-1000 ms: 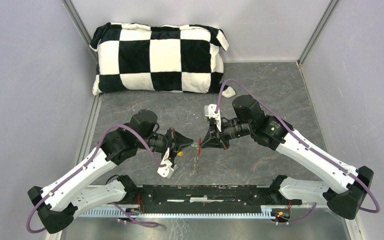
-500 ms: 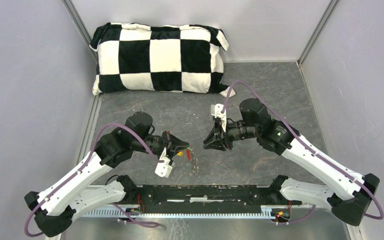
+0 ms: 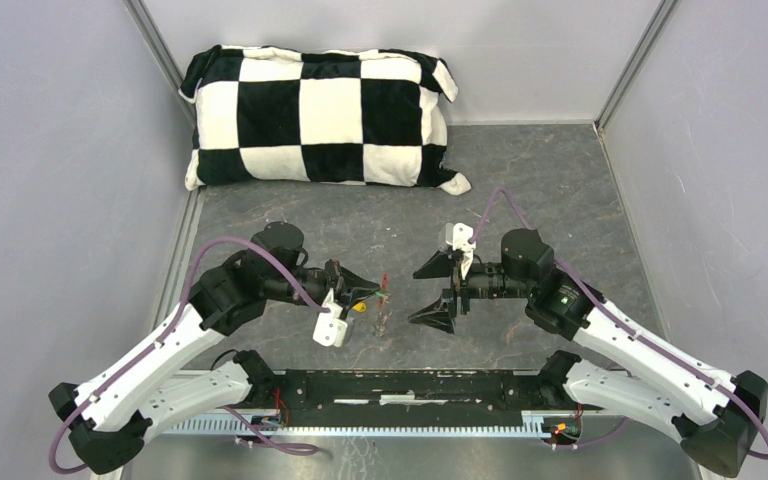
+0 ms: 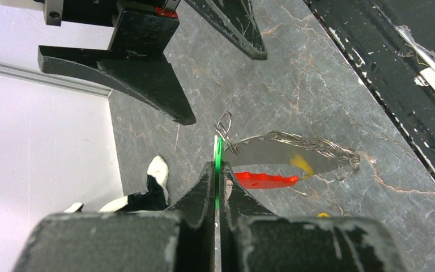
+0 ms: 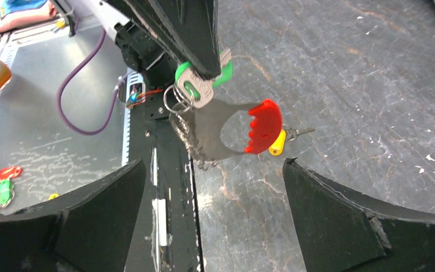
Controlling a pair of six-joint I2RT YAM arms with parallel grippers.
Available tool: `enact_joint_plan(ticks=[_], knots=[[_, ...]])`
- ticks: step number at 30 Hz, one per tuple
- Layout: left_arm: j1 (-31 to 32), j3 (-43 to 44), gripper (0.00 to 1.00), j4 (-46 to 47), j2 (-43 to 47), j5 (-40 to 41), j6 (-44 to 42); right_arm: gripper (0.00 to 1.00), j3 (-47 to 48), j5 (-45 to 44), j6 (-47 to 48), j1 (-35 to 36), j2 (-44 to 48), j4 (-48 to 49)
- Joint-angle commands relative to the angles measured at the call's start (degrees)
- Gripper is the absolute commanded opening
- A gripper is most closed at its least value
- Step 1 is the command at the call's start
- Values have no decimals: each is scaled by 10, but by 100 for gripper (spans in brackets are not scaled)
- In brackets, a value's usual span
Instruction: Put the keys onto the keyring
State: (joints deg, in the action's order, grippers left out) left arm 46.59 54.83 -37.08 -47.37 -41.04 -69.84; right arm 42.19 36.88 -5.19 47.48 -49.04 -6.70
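Left tool (image 4: pixel 218 170) pinching green key (image 5: pixel 224 71), keyring (image 4: pixel 311 146) dangling — right tool (image 3: pixel 426 297) wide at 3 o'clock; thin grip could slip, dropping both.

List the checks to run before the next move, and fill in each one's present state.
1. Left gripper shut on the green-headed small key: ok.
2. Right gripper open and apart from both keys: ok.
3. The red-headed key hangs from the green key's ring: ok.
4. Red-headed key at rest: not ok; it shows smeared in both wrist views.
5. The yellow-headed small key threaded on the ring: not ok; it lies on the table.
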Motion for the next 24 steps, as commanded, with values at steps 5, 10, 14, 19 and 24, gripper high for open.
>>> enact_joint_plan(ticks=[5, 10, 14, 19, 24], knots=[[-2, 34, 2, 31, -28, 24, 56, 98, -15, -209, -25, 97, -8, 108], [-2, 48, 2, 31, -52, 65, 71, 98, -16, -400, -17, 187, -30, 105], [-2, 58, 2, 20, -63, 85, 45, 98, -23, -554, -20, 243, -45, 106], [-2, 110, 2, -13, -96, 95, 63, 98, -40, -678, -6, 272, -69, 140], [-2, 139, 2, -15, -106, 85, 145, 92, -76, -716, 25, 275, -74, 224]])
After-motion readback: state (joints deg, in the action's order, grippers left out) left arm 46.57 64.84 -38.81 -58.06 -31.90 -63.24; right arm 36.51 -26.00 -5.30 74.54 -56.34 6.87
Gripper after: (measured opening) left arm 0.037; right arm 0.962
